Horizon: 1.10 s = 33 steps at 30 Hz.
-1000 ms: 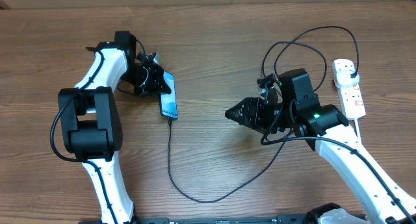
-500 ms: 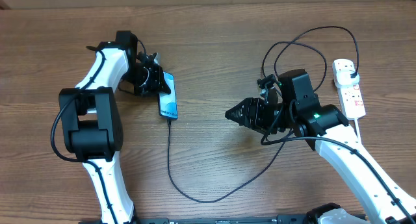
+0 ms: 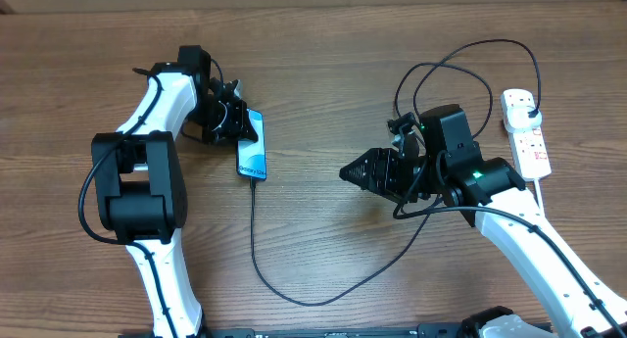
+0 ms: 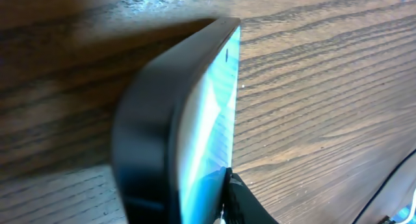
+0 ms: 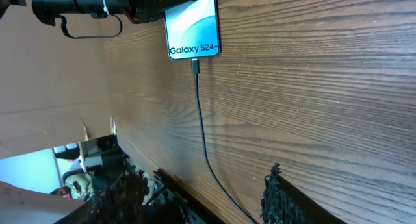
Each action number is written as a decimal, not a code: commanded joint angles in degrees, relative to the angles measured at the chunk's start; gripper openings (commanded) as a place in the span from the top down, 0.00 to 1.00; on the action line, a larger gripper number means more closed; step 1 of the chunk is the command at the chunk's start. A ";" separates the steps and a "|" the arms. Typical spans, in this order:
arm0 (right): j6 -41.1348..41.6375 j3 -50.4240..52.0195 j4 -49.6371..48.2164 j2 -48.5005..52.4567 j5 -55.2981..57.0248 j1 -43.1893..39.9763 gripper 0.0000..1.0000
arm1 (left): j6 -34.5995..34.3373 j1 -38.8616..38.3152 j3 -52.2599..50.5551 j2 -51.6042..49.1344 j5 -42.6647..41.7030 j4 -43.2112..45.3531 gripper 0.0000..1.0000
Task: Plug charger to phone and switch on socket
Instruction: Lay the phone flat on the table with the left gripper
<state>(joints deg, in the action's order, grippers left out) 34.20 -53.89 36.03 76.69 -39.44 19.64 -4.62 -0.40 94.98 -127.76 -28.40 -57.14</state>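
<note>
The phone (image 3: 253,145) lies on the left half of the wooden table (image 3: 323,73), its long side running roughly away from the robot. Its light blue-teal screen faces up and reads "Galaxy S24+" near the bottom edge. In the left wrist view it is seen edge-on and very close, with a dark rounded rim around the pale screen.

The small black connector (image 5: 196,65) sits in the port at the phone's bottom edge. From there the thin black charger cable (image 3: 256,235) runs toward the robot and curves right in a wide bend. It passes behind the right arm and loops high over the table to a black plug (image 3: 530,109). The plug is seated in the far end of the white power strip (image 3: 532,150), which lies near the right edge. The strip has red markings, but whether its switch is on is too small to tell.

The left gripper (image 3: 238,128) rests against the phone at its upper left part. In its own view a black fingertip (image 4: 238,197) rests against the screen side at the bottom of the picture.

The right gripper (image 3: 345,169) hangs over the middle of the table, well apart from the phone and pointing toward it. Its fingers (image 5: 278,193) are spread apart with bare wood between them, and they hold nothing.
</note>
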 commanded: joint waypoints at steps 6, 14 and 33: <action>-1.36 -0.07 -0.13 0.07 0.85 0.28 0.39 | -0.76 -0.48 -0.24 -2.27 6.99 0.52 0.76; -1.51 -0.07 -0.13 0.07 0.85 0.28 0.39 | -0.76 -0.48 -0.24 -2.27 8.33 0.72 0.73; -1.53 -0.07 -0.13 0.07 0.85 0.28 0.39 | -0.74 -0.48 -0.24 -2.27 9.38 0.68 0.60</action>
<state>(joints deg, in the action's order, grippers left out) 33.21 -53.89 36.05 76.69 -38.72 19.64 -4.82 -0.78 94.96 -127.76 -22.87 -56.71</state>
